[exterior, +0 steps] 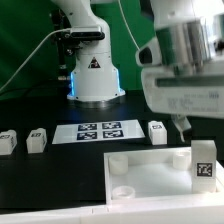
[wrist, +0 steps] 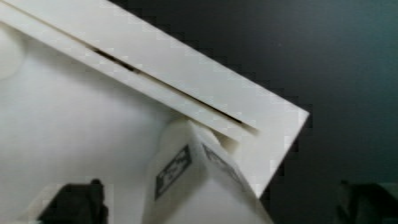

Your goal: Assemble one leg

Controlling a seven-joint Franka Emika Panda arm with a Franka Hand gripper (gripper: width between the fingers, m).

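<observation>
A white leg (exterior: 204,160) with a black-and-white tag stands upright on the near right corner of the large flat white board with round sockets (exterior: 145,172). My gripper (exterior: 186,122) hangs above and just behind it, apart from it. In the wrist view the leg (wrist: 196,170) stands on the board (wrist: 80,120) between my two dark fingertips (wrist: 71,203), which are wide apart and do not touch it. The gripper (wrist: 217,208) is open and empty. Three more legs lie on the dark table: two at the exterior view's left (exterior: 8,142) (exterior: 37,140), one behind the board (exterior: 157,132).
The marker board (exterior: 100,130) lies flat between the loose legs, in front of the arm's white base (exterior: 95,78). The big board takes up the near right of the table. A green backdrop stands behind.
</observation>
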